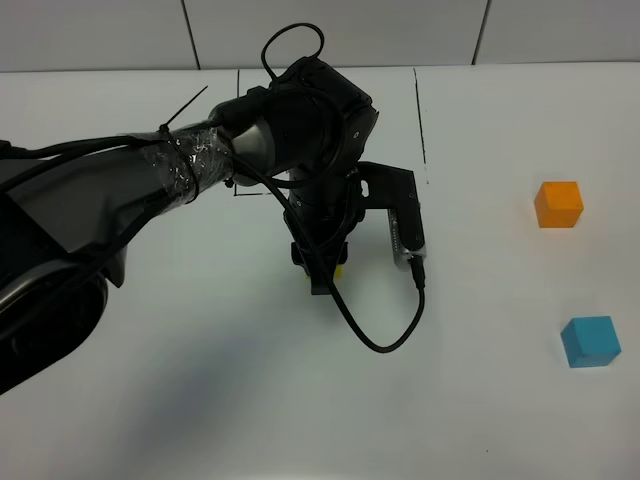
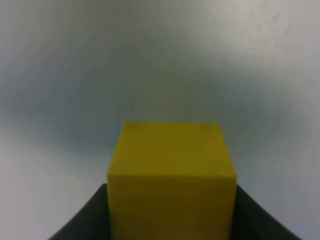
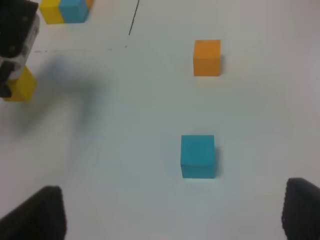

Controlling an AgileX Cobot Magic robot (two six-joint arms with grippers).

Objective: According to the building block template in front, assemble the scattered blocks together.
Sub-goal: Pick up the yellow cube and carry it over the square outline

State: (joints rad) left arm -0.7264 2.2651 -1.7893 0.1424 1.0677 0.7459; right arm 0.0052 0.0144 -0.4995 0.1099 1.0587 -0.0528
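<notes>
My left gripper (image 1: 325,275) reaches to the table's middle and is shut on the yellow cube (image 1: 340,268). In the left wrist view the yellow cube (image 2: 171,175) sits between the dark fingers (image 2: 85,222), low over the table. The orange cube (image 1: 558,204) and the sky-blue cube (image 1: 590,341) lie apart at the right. The right wrist view shows the orange cube (image 3: 207,58), the sky-blue cube (image 3: 198,156) and the held yellow cube (image 3: 20,86). The template (image 3: 65,10) shows only there; in the high view my arm hides it. My right gripper (image 3: 172,200) is open and empty.
The black frame line (image 1: 420,110) runs along the template's right side, also in the right wrist view (image 3: 134,17). The left arm's cable (image 1: 385,340) loops down over the white table (image 1: 480,400). A tiled wall (image 1: 400,30) bounds the far edge.
</notes>
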